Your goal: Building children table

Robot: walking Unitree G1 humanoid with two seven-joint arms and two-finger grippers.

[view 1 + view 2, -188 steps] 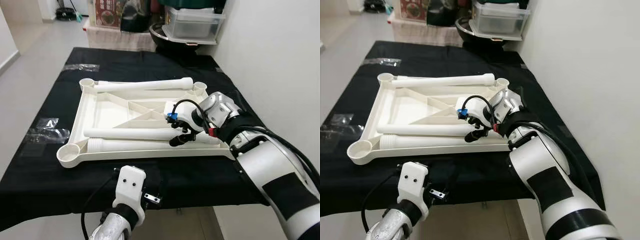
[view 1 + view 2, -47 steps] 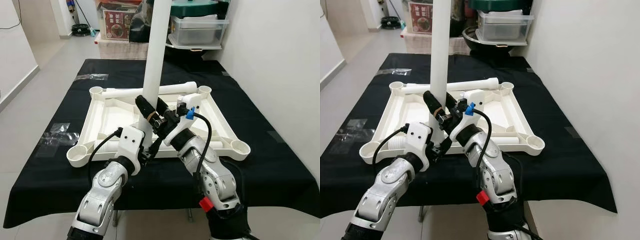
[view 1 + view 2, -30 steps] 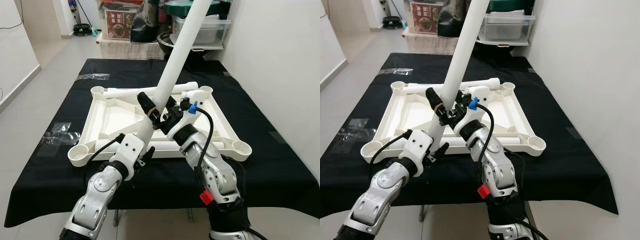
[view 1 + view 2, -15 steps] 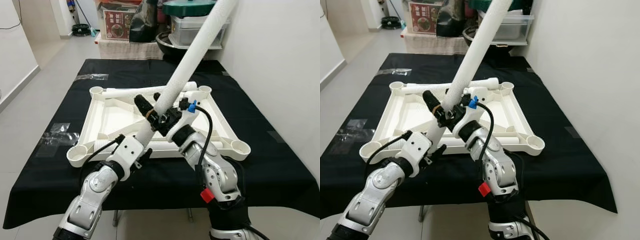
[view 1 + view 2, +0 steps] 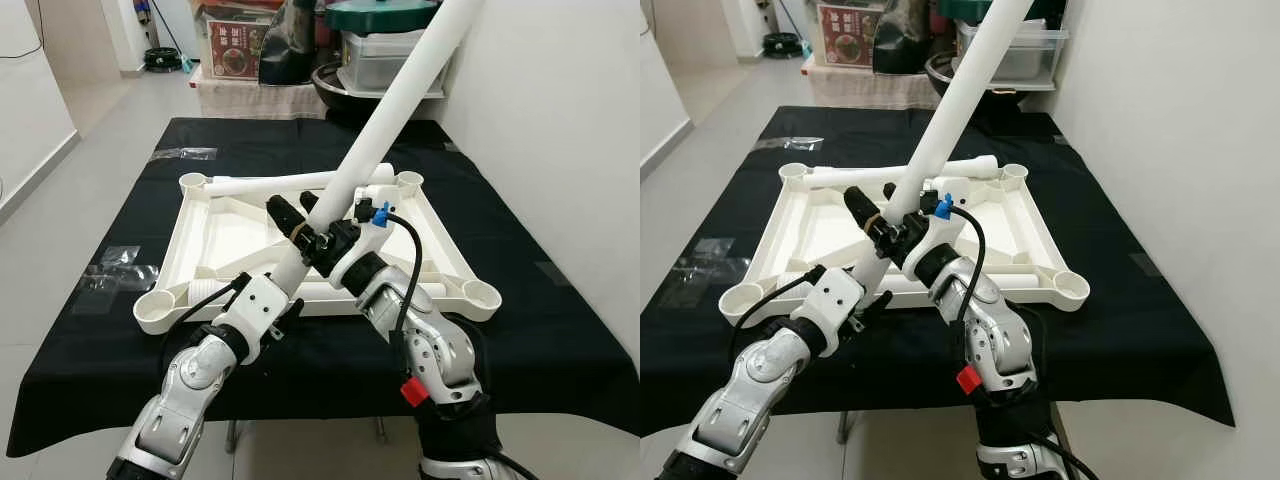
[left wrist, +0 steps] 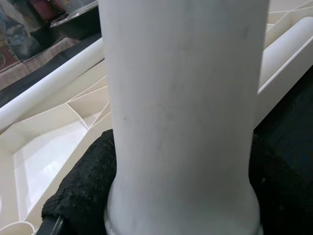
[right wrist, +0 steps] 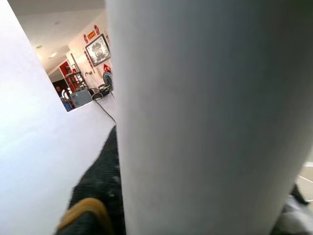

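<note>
Up close, black pads (image 6: 80, 188) grip leg (image 6: 183, 112)

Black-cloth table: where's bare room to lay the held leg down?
Bare cloth right of the upturned white plastic tabletop, toward the wall, and the strip behind it. The near edge is crowded: both hands, left hand and right hand, grip the long white tube leg.

The long leg tube (image 5: 385, 125) is smooth, matt white plastic, like the ribbed tabletop (image 5: 230, 225). A matt black cloth (image 5: 560, 330) covers the surface. Both arms are glossy silver, their tool fingers (image 5: 285, 213) matt black.
</note>
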